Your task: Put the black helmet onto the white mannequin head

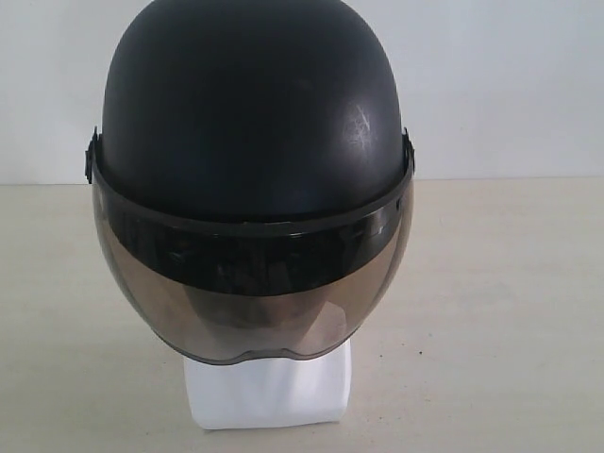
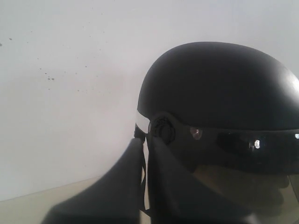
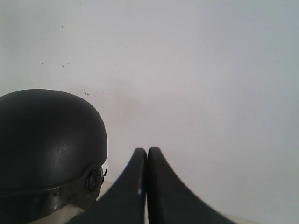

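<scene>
The black helmet (image 1: 255, 113) sits upright on the white mannequin head (image 1: 269, 392). Its smoky visor (image 1: 255, 293) hangs over the face, so only the white neck and base show below it. Neither gripper appears in the exterior view. In the left wrist view my left gripper (image 2: 145, 138) is shut, its tips lined up with the helmet's (image 2: 219, 84) side pivot; a thin dark strap shows in the slit between the fingers, and I cannot tell whether it is pinched. My right gripper (image 3: 147, 151) is shut on nothing, off to the side of the helmet (image 3: 46, 135).
The head stands on a pale beige table (image 1: 510, 311) in front of a plain white wall (image 1: 510, 85). Nothing else shows on the table around the base.
</scene>
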Robot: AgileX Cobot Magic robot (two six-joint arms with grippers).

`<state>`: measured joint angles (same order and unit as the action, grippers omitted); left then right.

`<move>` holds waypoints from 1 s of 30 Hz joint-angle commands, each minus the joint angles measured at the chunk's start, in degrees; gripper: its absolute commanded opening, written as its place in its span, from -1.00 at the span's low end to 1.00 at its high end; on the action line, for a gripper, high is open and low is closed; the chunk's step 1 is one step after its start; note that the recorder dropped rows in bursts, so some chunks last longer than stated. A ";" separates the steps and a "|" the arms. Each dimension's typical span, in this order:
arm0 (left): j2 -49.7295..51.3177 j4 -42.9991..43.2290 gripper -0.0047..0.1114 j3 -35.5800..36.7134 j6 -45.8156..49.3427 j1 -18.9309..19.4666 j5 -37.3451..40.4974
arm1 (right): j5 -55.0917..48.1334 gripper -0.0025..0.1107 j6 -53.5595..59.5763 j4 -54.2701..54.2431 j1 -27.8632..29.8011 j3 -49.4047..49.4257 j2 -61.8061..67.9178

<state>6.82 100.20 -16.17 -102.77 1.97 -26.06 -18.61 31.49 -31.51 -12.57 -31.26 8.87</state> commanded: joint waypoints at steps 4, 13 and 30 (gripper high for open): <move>-0.11 -0.26 -0.84 0.23 -0.49 -0.26 0.16 | 0.15 -0.96 0.04 0.17 -0.01 0.31 -0.29; -0.11 -0.26 -0.84 0.23 -0.49 -0.26 0.16 | -6.54 -0.96 0.04 0.91 10.57 3.00 -0.32; -0.11 -0.26 -0.84 0.23 -0.49 -0.26 0.16 | -4.31 -0.96 0.04 0.54 18.27 18.60 -0.19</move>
<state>6.82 100.20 -16.17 -102.77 1.97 -26.06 -24.70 31.40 -31.51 5.46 -15.30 8.61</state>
